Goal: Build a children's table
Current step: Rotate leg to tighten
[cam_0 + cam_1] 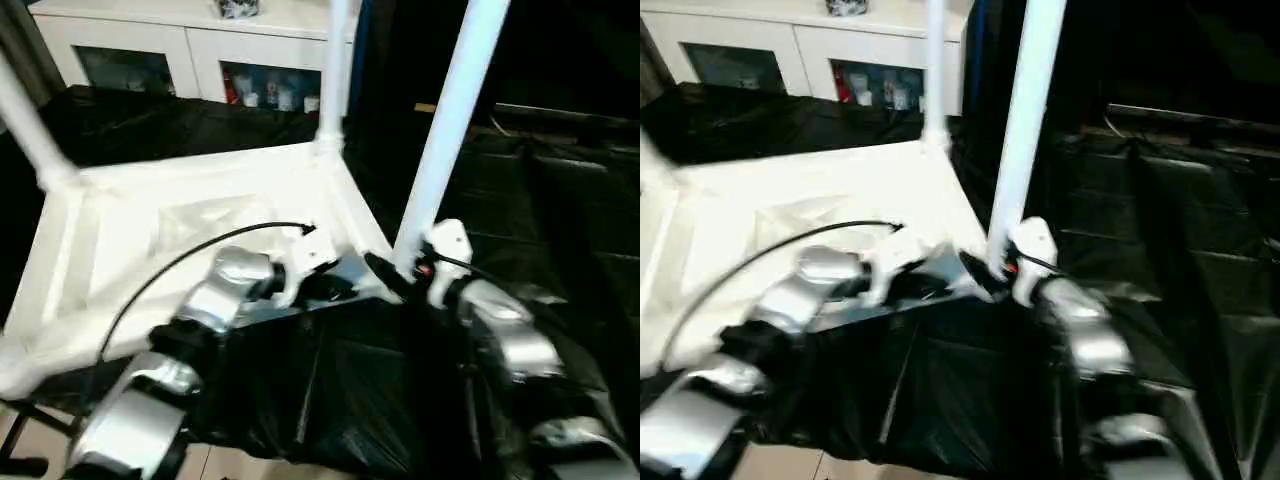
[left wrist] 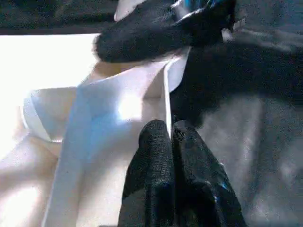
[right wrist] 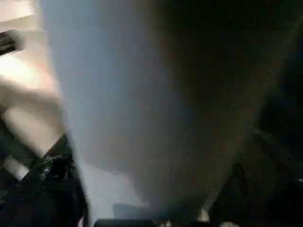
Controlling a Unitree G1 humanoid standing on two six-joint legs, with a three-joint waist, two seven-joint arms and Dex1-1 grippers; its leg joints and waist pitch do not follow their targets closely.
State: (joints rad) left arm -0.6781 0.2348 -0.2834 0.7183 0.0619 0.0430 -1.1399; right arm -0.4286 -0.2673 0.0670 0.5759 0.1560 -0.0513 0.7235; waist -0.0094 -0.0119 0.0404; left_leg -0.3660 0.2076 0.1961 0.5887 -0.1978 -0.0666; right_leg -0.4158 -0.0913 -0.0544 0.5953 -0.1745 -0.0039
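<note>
Left gripper clenched on the tabletop's near rim, lower centre of frame. Right gripper at the base of a leg standing upright right of centre; its grip impossible to tell.

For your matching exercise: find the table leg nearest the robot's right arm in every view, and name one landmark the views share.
Left eye view: the near leg rises right of centre, above the right end effector.
Right eye view: same leg, just right of centre.
Left wrist view: I cannot pick it out.
Right wrist view: a broad pale shaft, probably this leg.
Shared landmark: the tabletop, in both eye views.
</note>
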